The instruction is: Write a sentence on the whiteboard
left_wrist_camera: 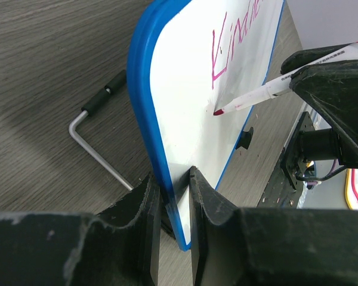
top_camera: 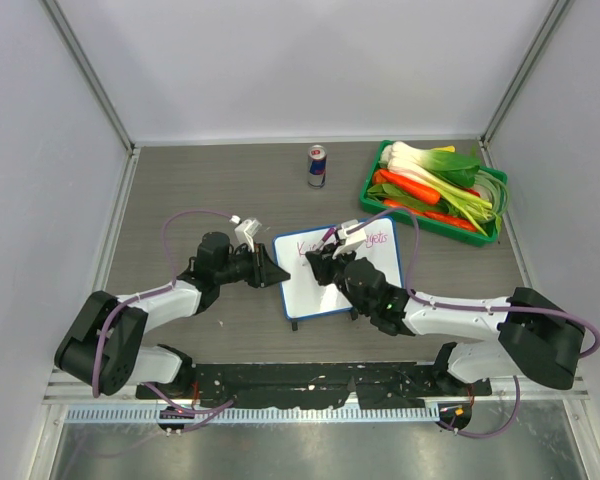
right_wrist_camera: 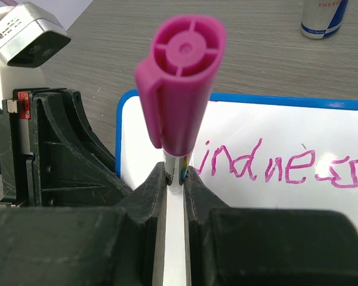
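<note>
The whiteboard point(top_camera: 365, 275) with its blue rim lies at the table's middle. My left gripper point(top_camera: 272, 270) is shut on its left edge, the rim point(left_wrist_camera: 144, 119) clamped between the pads. Pink writing point(right_wrist_camera: 280, 165) runs along the board's top line; it also shows in the left wrist view point(left_wrist_camera: 235, 44). My right gripper point(top_camera: 332, 262) is shut on a marker point(right_wrist_camera: 182, 77) with a magenta cap on its back end. The marker's tip point(left_wrist_camera: 219, 111) rests on the white surface below the first letter.
A drink can point(top_camera: 317, 165) stands at the back centre. A green tray point(top_camera: 380, 163) of carrots and leeks sits at the back right. A bent metal stand leg point(left_wrist_camera: 95, 152) lies on the table under the board's left side.
</note>
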You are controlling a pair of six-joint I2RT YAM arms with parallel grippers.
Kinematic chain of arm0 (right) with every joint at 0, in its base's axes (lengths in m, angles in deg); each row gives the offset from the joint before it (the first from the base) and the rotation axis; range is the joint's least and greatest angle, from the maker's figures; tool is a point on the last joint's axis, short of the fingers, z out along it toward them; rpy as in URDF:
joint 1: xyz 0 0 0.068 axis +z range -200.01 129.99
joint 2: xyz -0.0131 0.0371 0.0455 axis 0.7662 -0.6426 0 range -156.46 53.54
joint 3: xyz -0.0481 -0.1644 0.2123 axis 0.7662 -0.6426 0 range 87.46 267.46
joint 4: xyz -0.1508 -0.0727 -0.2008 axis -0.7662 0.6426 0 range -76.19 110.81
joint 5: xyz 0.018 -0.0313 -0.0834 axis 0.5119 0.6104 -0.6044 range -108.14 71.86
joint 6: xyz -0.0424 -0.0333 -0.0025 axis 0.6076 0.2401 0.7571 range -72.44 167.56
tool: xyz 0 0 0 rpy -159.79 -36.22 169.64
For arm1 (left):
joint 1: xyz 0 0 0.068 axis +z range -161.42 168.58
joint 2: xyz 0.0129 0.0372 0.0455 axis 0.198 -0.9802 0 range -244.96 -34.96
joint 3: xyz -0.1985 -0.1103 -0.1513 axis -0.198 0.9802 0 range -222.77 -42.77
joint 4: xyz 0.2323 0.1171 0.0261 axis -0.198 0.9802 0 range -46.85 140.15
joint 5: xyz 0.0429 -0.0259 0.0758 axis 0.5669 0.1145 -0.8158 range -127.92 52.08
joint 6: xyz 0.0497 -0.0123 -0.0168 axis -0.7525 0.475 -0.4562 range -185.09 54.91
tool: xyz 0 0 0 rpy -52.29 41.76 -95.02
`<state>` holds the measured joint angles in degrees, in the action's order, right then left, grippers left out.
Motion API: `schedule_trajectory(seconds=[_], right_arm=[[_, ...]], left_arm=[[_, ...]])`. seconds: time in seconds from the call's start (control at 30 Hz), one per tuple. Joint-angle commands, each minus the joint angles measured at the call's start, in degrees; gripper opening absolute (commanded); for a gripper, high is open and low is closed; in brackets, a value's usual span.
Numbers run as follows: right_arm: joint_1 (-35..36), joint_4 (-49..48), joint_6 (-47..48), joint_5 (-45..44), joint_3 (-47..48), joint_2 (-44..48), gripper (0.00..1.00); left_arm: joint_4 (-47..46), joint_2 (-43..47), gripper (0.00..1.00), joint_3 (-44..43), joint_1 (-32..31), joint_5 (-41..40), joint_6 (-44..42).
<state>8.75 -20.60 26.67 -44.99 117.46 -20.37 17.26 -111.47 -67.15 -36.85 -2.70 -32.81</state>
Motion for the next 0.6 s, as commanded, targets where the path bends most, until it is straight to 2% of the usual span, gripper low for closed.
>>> schedule_trajectory(seconds=[0.0, 0.57], right_arm=[[0.3, -1.19, -0.47, -0.66, -0.12, 0.17, 0.01], [0.3, 1.28, -2.49, 1.71, -2.05, 2.19, 0.01]], left_arm=[[5.06, -2.24, 0.0, 0.04, -0.32, -4.72, -4.06], [4.97, -2.33, 0.0, 0.04, -0.41, -4.64, -4.06]])
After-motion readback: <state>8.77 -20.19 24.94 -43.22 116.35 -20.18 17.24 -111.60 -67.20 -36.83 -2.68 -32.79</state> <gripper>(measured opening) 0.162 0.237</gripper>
